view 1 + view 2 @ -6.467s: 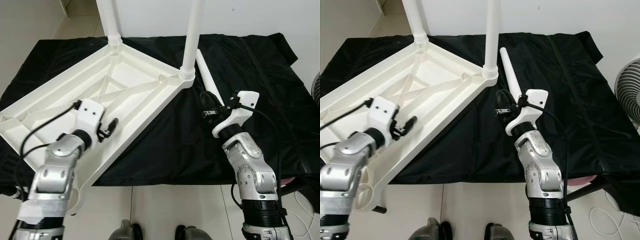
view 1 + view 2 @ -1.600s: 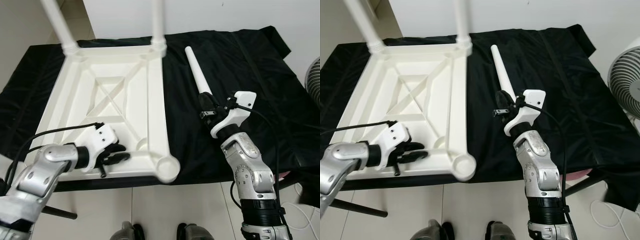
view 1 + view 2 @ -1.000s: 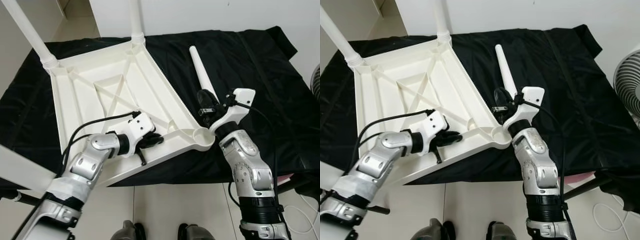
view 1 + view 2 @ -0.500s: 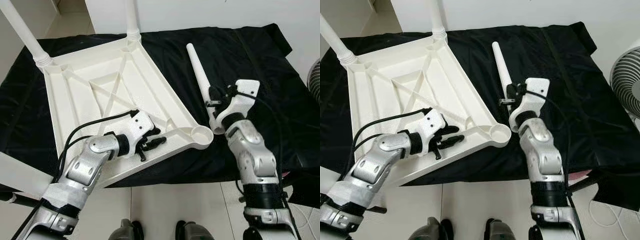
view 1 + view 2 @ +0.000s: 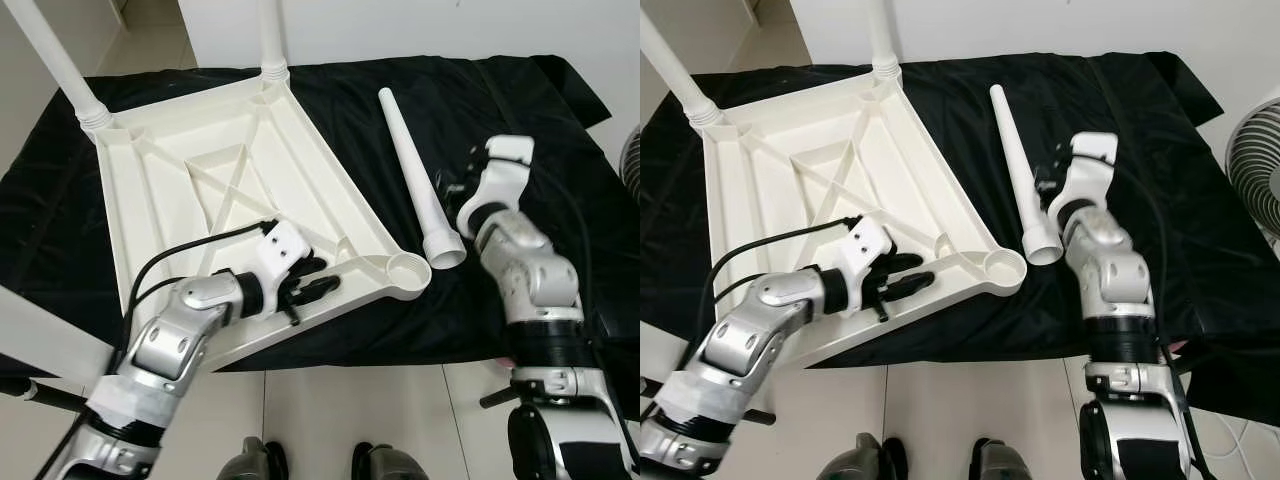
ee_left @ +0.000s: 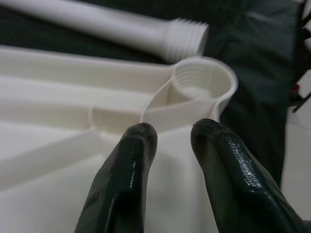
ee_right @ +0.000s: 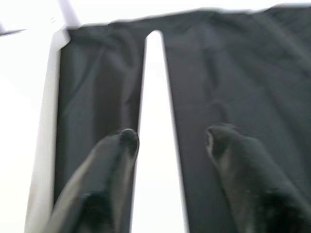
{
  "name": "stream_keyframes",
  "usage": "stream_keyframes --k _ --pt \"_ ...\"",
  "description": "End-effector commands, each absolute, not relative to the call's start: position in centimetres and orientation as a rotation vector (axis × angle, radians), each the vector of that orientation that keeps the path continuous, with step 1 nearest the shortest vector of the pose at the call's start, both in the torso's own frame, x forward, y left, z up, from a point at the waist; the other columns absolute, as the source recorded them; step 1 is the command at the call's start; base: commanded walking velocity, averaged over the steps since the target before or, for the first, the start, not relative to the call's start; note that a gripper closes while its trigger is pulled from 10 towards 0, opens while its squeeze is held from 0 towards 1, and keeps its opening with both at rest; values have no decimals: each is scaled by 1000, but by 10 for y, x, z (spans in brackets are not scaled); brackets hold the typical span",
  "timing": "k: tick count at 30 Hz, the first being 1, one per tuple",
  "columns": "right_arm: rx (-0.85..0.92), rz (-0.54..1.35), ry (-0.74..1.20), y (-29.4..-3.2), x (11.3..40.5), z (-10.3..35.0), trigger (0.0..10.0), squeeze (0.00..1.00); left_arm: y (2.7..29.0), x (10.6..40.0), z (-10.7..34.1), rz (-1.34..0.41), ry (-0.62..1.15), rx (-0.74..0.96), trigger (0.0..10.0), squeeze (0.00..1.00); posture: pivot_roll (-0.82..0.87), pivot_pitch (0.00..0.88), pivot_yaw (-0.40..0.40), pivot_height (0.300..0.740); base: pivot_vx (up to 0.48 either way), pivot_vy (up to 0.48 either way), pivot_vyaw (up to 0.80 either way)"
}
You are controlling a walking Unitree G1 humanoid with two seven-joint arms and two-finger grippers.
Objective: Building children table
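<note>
Since half a second ago the right gripper (image 7: pixel 167 141) has let go of the loose leg (image 5: pixel 415 175), which is now lying flat on the black cloth (image 5: pixel 520 110), its threaded wide end just beside the empty corner socket (image 5: pixel 407 271); the right fingers (image 7: pixel 221 145) are spreading wide and straddling the leg without touching it; the left gripper (image 6: pixel 167 138) is holding nothing, its fingers (image 6: pixel 138 145) parted a little over the rib near that socket; the upturned tabletop (image 5: pixel 230 190) is resting on the cloth with two legs already standing at its far corners; to do the step well, the leg probably needs regripping near its threaded end, aligning squarely over the socket while the left gripper is steadying the tabletop, then turning without cross-threading; no brand, label or writing is legible anywhere.
</note>
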State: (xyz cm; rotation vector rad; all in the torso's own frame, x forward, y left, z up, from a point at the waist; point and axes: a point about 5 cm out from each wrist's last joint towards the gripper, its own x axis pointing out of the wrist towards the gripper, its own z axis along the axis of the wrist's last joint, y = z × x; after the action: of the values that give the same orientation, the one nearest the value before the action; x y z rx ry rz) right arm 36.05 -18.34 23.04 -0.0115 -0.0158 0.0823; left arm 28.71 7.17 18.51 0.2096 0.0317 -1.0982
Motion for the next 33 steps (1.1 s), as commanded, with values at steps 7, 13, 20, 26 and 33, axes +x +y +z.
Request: stream_keyframes --k 7,13,20,26,33 --pt "26 144 69 -183 371 236 10000 1000 64 290 196 -1005 11 141 10000 0 -127 130 44 740 0 0 0" --pt "16 138 225 -183 381 228 10000 0 53 290 205 -955 -16 79 10000 0 -126 128 38 740 0 0 0" --pt "103 150 447 -181 388 210 10000 0 38 283 211 -986 -45 51 10000 0 -122 124 21 740 0 0 0" --pt "114 125 532 -183 389 199 10000 0 34 282 213 -988 -53 43 10000 0 -120 122 16 740 0 0 0" --pt "184 80 708 -189 385 177 10000 0 31 282 218 -970 -70 26 10000 0 -124 122 7 740 0 0 0"
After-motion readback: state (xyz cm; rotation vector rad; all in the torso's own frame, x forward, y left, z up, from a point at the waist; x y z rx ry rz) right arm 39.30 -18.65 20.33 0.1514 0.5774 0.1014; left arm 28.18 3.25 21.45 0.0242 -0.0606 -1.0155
